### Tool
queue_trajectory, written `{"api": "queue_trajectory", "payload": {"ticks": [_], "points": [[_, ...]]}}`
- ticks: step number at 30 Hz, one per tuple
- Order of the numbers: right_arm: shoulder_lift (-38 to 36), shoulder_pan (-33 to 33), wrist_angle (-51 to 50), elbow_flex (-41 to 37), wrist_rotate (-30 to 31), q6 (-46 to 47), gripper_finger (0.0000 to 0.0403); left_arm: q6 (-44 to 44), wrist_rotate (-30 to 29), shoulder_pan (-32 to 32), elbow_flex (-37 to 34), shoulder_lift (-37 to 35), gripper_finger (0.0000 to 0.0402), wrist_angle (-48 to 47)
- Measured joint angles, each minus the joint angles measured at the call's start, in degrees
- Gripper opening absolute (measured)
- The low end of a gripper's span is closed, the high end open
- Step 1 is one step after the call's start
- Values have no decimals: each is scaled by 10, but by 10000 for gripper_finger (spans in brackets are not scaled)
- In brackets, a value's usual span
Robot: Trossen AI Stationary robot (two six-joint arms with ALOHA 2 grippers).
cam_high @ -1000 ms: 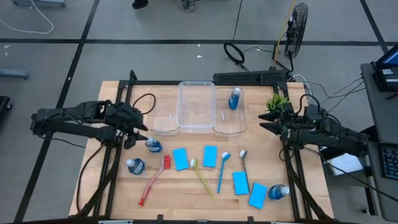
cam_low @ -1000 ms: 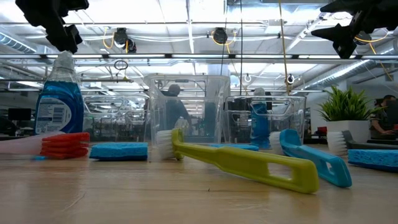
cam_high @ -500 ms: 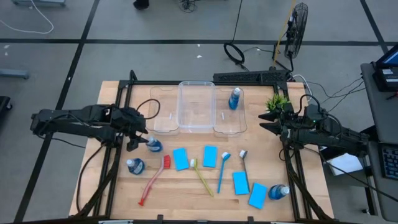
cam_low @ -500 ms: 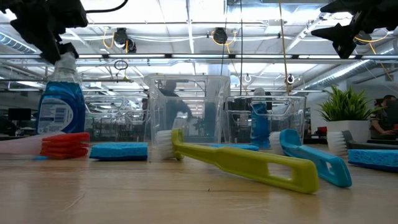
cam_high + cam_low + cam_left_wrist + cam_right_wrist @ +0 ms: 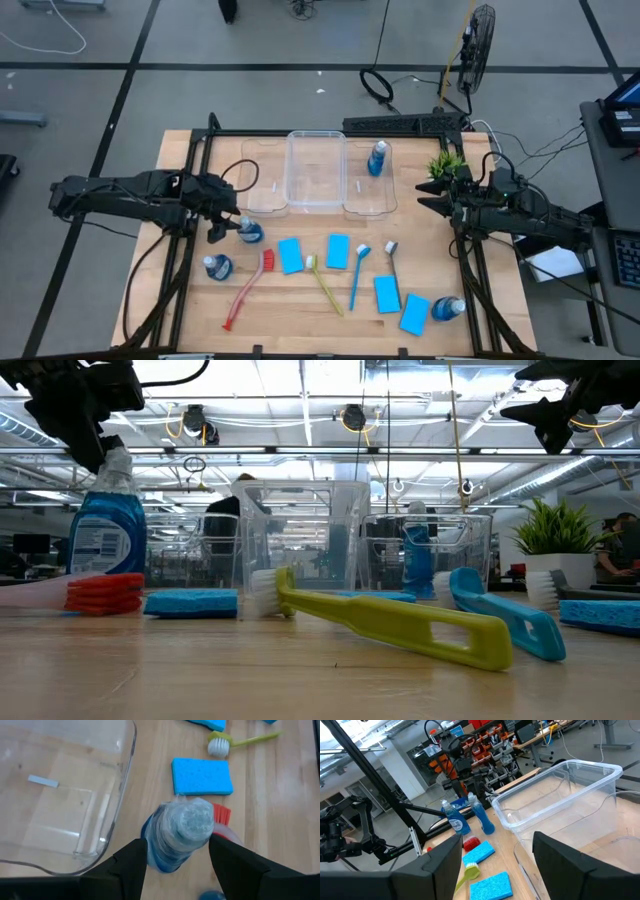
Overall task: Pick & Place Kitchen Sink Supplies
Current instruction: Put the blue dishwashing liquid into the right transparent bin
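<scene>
Jaws of the left gripper (image 5: 177,854) stand spread, one finger on either side of a small blue bottle (image 5: 177,836) that rises upright between them, its clear-wrapped cap level with the fingertips; neither finger visibly presses the bottle. In the high view this bottle (image 5: 249,232) stands on the desk (image 5: 300,320) just in front of the clear bins (image 5: 316,172), with the left gripper (image 5: 222,228) right beside it. Just beyond these jaws lie a light-blue sponge (image 5: 202,776), the bristles of the red brush (image 5: 221,813) and the head of the yellow-green brush (image 5: 219,746). A second blue bottle (image 5: 218,267) stands nearer the desk's front edge, a third (image 5: 377,158) sits inside the rightmost bin, and a fourth (image 5: 449,308) lies near the front right corner beside two more sponges (image 5: 400,303). The blue brush (image 5: 356,275) and grey brush (image 5: 393,262) lie well away from either arm's jaws. The right gripper (image 5: 425,203) hangs above the desk's right side near the potted plant (image 5: 445,165), jaws spread and holding nothing.
</scene>
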Motion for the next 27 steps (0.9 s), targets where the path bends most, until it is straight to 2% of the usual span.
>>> {"api": "queue_trajectory", "payload": {"ticks": [22,27], "points": [[0,0,0,0,0,0,228,-28,1,0,0,0,215,33],[0,0,0,0,0,0,228,-30,1,0,-8,0,238,39]]}}
